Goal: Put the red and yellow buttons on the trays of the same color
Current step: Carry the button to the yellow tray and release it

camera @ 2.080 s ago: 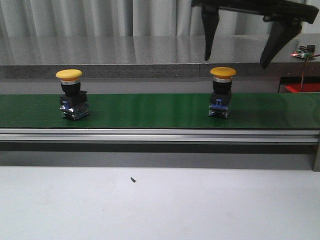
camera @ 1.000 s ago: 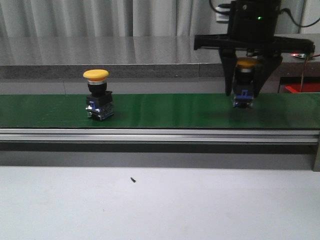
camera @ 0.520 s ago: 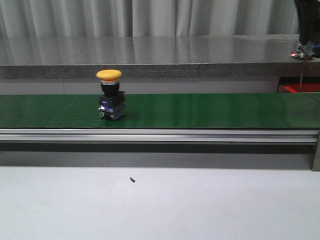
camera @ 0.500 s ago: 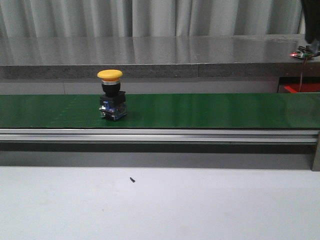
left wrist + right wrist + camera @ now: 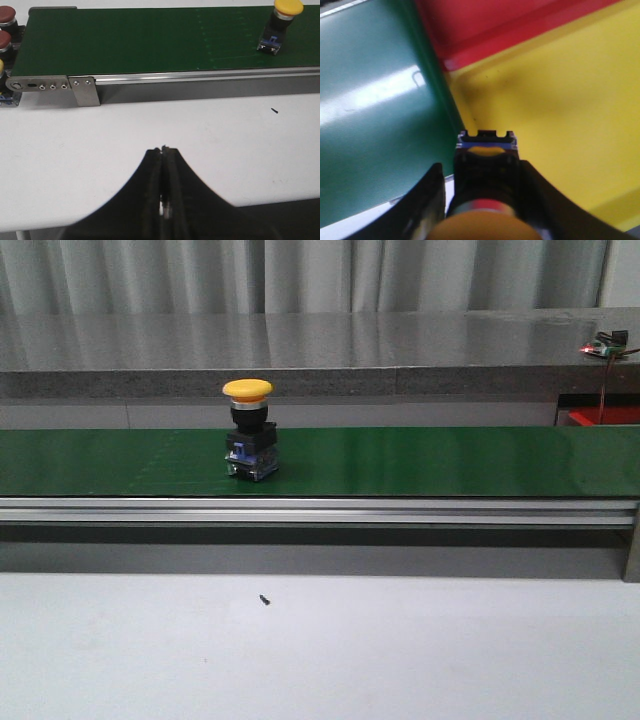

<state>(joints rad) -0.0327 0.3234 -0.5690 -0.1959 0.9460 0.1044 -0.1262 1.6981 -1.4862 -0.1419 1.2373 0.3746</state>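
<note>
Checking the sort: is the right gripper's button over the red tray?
No, the yellow button in the right gripper hangs over the yellow tray.

left gripper (image 5: 163, 150) fingers together, right gripper (image 5: 485, 172) clamped

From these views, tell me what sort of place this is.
Probably a lab mock-up of a sorting line: a green conveyor belt on an aluminium frame, a yellow push-button on it, and red and yellow trays.
</note>
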